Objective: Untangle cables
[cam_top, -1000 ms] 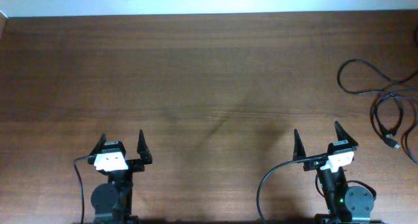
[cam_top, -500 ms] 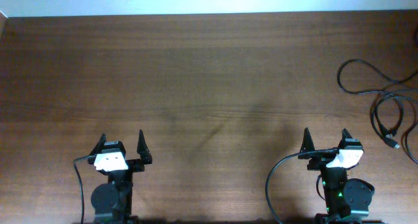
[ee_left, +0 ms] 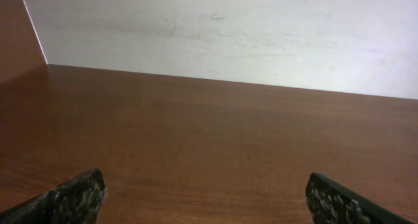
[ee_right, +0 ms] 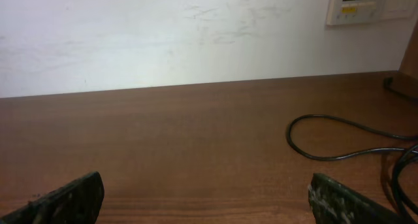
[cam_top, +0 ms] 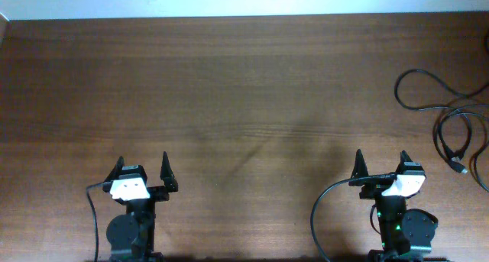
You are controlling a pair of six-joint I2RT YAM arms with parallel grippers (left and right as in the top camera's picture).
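The cables (cam_top: pixel 447 113) are thin black cords lying in loose overlapping loops at the table's right edge, with a small plug end (cam_top: pixel 461 168) near the front. Part of them shows in the right wrist view (ee_right: pixel 339 145) at the right. My left gripper (cam_top: pixel 142 170) is open and empty near the front edge on the left; its view (ee_left: pixel 206 194) shows bare wood and the white wall behind it. My right gripper (cam_top: pixel 380 167) is open and empty near the front edge, to the left of the cables and apart from them; its fingertips (ee_right: pixel 206 194) frame bare table.
The brown wooden table (cam_top: pixel 244 86) meets a white wall at the back. Thick black robot wires (cam_top: pixel 313 216) curve beside each arm base. A white wall panel (ee_right: pixel 369 5) hangs at the upper right of the right wrist view.
In the first half second the right gripper moved a little right and back toward its base. Since then nothing has moved. The left arm and the cables are unchanged.
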